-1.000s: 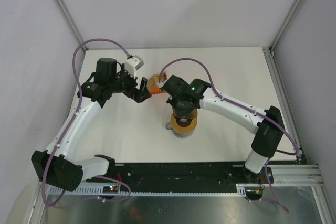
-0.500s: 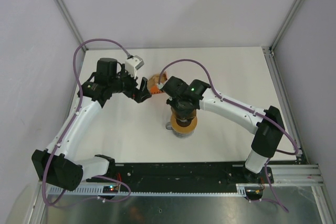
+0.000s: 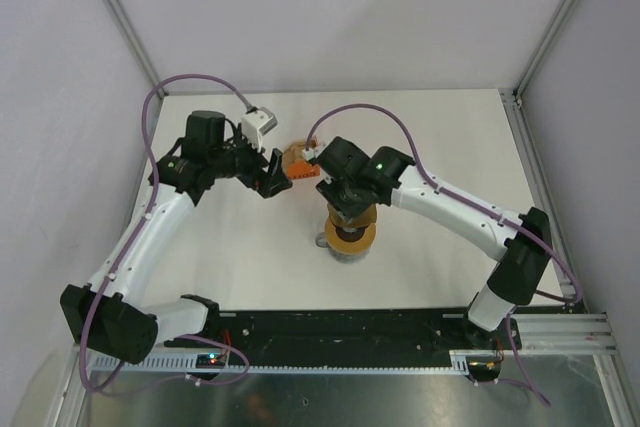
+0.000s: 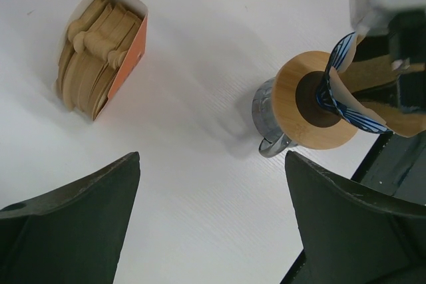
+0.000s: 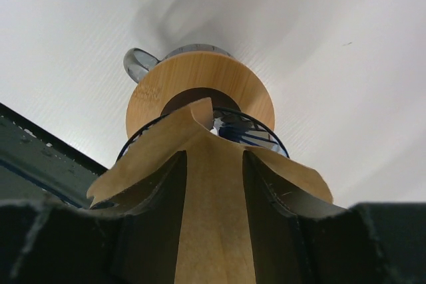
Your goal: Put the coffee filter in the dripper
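Hovering over the white desk, the left jaws stand wide apart with nothing between them. Ahead of them and to their left lies an open orange box packed with spare tan filters. Ahead and to their right stands a grey cup topped by a wooden ring. The blue ribbed dripper appears to sit at that ring's dark hole, just beyond the tips of the right jaws. Those jaws have parted around the coffee filter — a tan paper strip runs between them, and its flaps fan out to either side past the tips. The filter's leading edge seems to be inside the dripper's rim, though how deep is hidden. To finish well, the right jaws should probably press straight down along the cone's axis so the paper spreads against the ribs — a sideways pull could tip the dripper off the cup.
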Robot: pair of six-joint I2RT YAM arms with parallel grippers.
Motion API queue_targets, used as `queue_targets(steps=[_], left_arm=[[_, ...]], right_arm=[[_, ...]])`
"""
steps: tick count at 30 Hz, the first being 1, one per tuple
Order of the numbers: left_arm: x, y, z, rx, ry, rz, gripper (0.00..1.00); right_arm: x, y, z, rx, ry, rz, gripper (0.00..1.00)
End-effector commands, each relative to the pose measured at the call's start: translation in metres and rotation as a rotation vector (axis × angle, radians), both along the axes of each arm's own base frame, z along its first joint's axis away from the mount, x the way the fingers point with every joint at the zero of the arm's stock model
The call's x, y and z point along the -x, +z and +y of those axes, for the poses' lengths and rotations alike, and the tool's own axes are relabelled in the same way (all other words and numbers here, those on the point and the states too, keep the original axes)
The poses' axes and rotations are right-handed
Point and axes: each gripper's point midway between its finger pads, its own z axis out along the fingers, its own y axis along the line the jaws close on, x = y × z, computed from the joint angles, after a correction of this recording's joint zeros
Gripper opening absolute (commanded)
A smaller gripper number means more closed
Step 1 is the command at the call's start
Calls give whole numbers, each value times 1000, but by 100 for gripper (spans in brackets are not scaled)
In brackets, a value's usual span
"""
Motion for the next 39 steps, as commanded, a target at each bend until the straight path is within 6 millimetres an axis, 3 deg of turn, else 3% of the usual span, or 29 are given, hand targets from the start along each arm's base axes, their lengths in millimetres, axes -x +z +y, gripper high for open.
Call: queue_targets(steps=[1, 12, 16, 20, 27, 36, 39], left_arm=[[1, 14, -11, 39, -34, -22, 93], [1, 14, -12, 36, -38, -24, 92], [1, 13, -12, 36, -38, -22, 92], [2, 10, -11, 33, -36, -14, 92], [4, 7, -12, 35, -43, -4, 92], [5, 5, -13, 35, -45, -1, 91], [5, 5, -13, 35, -49, 3, 91]], right_arm=[[-3, 42, 2, -97, 18, -64, 44], [1, 81, -2, -205, 21, -111, 44], [-15, 98, -19, -257, -65, -181, 43], [-32, 85, -40, -261, -162, -177, 44], [-33, 48, -42, -262, -167, -92, 44], [-29, 37, -39, -265, -175, -67, 25], [-26, 36, -35, -262, -173, -74, 23]])
